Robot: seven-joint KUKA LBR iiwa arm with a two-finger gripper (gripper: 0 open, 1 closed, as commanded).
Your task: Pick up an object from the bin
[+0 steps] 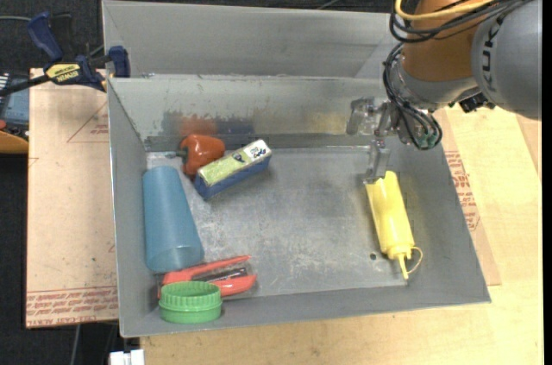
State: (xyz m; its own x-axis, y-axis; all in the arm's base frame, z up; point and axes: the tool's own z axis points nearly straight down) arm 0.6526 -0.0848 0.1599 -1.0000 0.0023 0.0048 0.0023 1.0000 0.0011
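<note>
Bin seen from above. Lower left: 1 green lid touches a red tool, and 1 blue bottle lies lengthwise above them. Right of centre: 1 yellow bottle lies flat on bare grey floor, its long axis running up and down the frame and its thin end toward the lower right. The gripper stands at the bottle's upper end; whether it is wide or narrow cannot be told. Upper left, close together: a blue-and-yellow block and an orange lump. Judged free room flanks the yellow bottle.

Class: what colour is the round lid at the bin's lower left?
The lid is green, clearest in the camera view.
</note>
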